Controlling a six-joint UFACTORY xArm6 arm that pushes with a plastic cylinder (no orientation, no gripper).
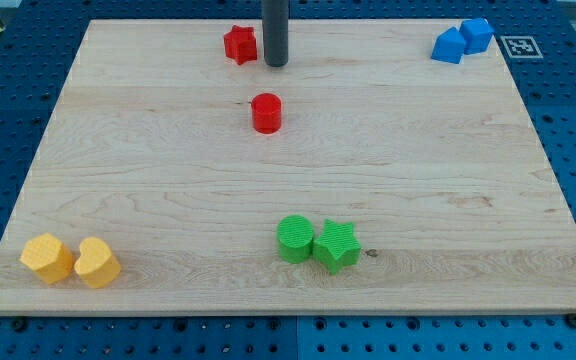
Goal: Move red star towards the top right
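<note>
My tip (276, 64) is sitting just right of the red star (240, 44) (near the table's (448, 200) top edge). Bare rod tool, grasping nothing. Open wood is stretching right toward the blue blocks (462, 41).

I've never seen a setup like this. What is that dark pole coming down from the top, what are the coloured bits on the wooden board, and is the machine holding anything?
The dark pole is the robot arm's tool: a plain rod that holds nothing and only pushes. My tip rests near the view's top, just right of the red star. The single camera looks down at the wooden board. Below the tip stands a red cylinder. Two blue blocks sit at top right, a green cylinder and green star touch at bottom centre, and two yellow blocks lie at bottom left.
</note>
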